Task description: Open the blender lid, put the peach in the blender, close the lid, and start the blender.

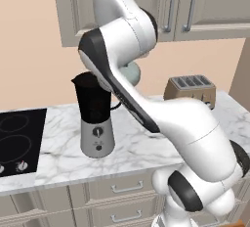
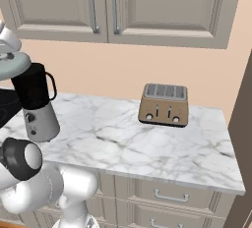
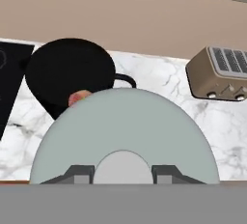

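The blender [image 1: 95,118] stands on the marble counter, its dark jar open at the top and its silver base showing a knob and a button. It also appears at the left in the right base view [image 2: 37,105]. In the hand view the jar's mouth [image 3: 67,73] gapes, with the orange-red peach [image 3: 79,97] inside, half hidden by the lid. The pale grey-green blender lid [image 3: 123,126] hangs in the air just beside and above the jar's mouth [image 1: 132,74] [image 2: 12,65]. My gripper [image 3: 123,174] is shut on the lid's small top knob.
A bronze toaster [image 1: 191,90] [image 2: 164,105] sits toward the back right of the counter [image 2: 147,148]. A black cooktop [image 1: 19,140] lies left of the blender. Wall cabinets [image 2: 113,6] hang above, and drawers run below the counter's front edge.
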You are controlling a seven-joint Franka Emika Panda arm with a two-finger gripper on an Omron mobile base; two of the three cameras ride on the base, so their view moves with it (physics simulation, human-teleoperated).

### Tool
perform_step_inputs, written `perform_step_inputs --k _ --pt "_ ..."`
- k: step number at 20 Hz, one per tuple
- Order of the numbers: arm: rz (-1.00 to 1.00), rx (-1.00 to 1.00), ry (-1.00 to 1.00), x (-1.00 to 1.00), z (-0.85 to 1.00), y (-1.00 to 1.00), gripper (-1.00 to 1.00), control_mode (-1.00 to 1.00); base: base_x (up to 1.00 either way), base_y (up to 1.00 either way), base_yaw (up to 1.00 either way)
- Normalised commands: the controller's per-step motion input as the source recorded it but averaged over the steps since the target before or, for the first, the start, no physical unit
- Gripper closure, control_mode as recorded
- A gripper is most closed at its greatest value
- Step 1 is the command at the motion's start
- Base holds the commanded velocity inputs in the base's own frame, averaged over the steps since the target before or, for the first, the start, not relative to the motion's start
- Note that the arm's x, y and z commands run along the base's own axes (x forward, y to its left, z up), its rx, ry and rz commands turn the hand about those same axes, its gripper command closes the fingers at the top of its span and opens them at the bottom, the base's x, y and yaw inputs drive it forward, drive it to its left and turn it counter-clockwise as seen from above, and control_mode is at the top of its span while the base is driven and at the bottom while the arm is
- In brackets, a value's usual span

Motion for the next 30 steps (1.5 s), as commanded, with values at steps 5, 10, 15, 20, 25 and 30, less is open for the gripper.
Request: perform_step_inputs --k 5,10,15,20,25,30 --pt "0.00 0.00 0.01 0.61 -0.09 0.43 1.00 -1.00 0.00 0.00 0.00" --pt "0.00 0.00 0.00 0.66 -0.21 0.29 1.00 -1.00 0.00 0.00 0.00" --pt "0.00 0.01 0.01 0.68 -0.15 0.09 1.00 -1.00 0.00 0.00 0.00" --pt "0.00 0.02 0.08 0.61 -0.19 0.10 1.00 -1.00 0.00 0.00 0.00" --pt "0.00 0.02 0.03 0.15 -0.25 0.21 1.00 -1.00 0.00 0.00 0.00" --pt "0.00 0.01 0.00 0.05 -0.19 0.14 1.00 -1.00 0.00 0.00 0.00"
